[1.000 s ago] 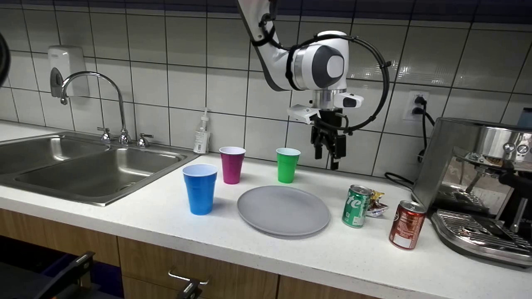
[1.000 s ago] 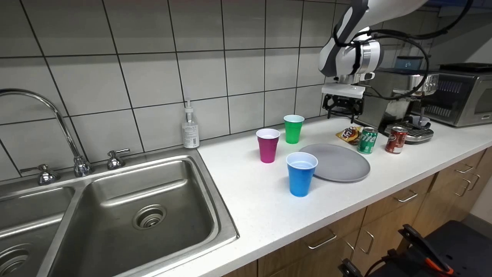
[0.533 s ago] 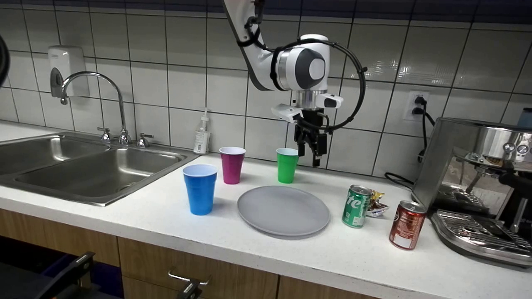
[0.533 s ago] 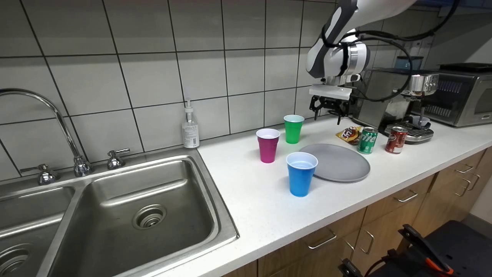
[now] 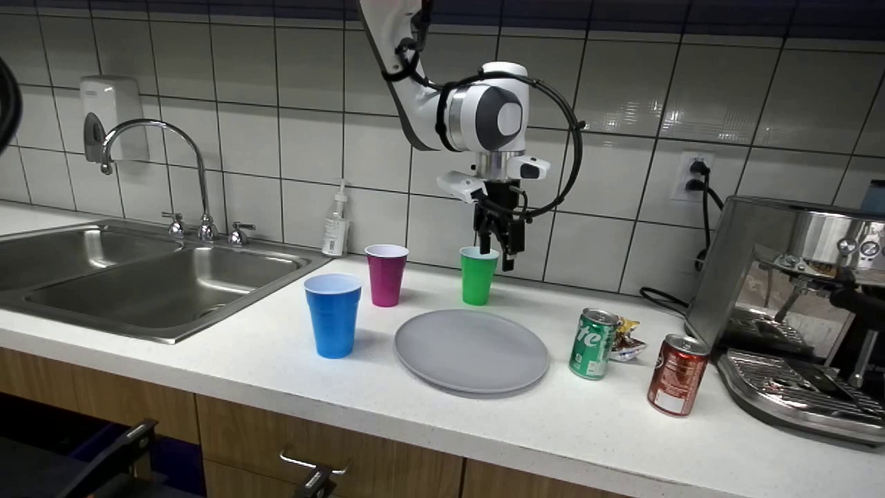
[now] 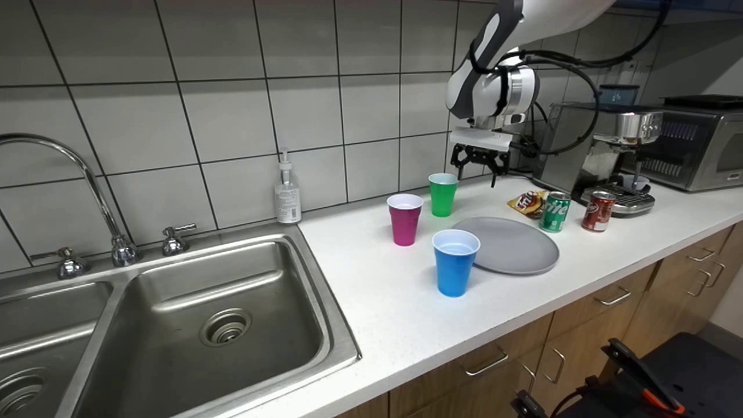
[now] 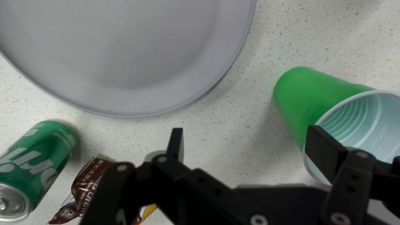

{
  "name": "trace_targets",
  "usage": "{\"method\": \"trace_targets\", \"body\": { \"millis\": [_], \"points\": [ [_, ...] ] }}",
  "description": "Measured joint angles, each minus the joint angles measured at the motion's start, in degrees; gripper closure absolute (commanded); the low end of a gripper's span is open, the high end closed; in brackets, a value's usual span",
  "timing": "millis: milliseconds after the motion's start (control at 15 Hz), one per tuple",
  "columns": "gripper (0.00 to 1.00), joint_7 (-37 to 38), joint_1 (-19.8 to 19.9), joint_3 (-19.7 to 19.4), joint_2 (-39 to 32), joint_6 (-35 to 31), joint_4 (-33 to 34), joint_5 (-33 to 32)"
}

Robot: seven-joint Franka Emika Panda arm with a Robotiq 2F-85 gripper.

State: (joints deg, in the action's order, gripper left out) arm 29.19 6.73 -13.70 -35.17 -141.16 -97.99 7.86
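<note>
Along the counter point(image 5: 263, 339) in an exterior view, we see blue cup point(image 5: 333, 318), purple cup point(image 5: 386, 280), gray plate point(image 5: 472, 351), green cup point(image 5: 477, 283) upright behind plate, gripper point(image 5: 497, 259) hanging near that cup, jaws spread wide and empty, green can point(image 5: 592, 346), snack bag point(image 5: 626, 341), red can point(image 5: 677, 377)

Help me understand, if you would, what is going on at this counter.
A robot arm holds its open gripper above the counter, close to the green cup, with nothing in its grasp. That cup, the purple cup and the blue cup all stand upright near the gray plate. A green can, a red can and a snack bag sit nearer the coffee machine.
</note>
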Motion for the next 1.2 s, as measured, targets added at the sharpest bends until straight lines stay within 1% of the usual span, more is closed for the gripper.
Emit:
{"method": "trace_targets", "body": {
  "millis": [1067, 1133, 1200],
  "points": [
    [0.00, 1.3, -0.8, 0.5, -11.8, 0.6, 15.0, 0.0],
    [0.25, 1.3, -0.8, 0.5, -12.3, 0.7, 15.5, 0.0],
    [0.26, 1.3, -0.8, 0.5, -12.8, 0.8, 16.0, 0.0]
  ]
}}
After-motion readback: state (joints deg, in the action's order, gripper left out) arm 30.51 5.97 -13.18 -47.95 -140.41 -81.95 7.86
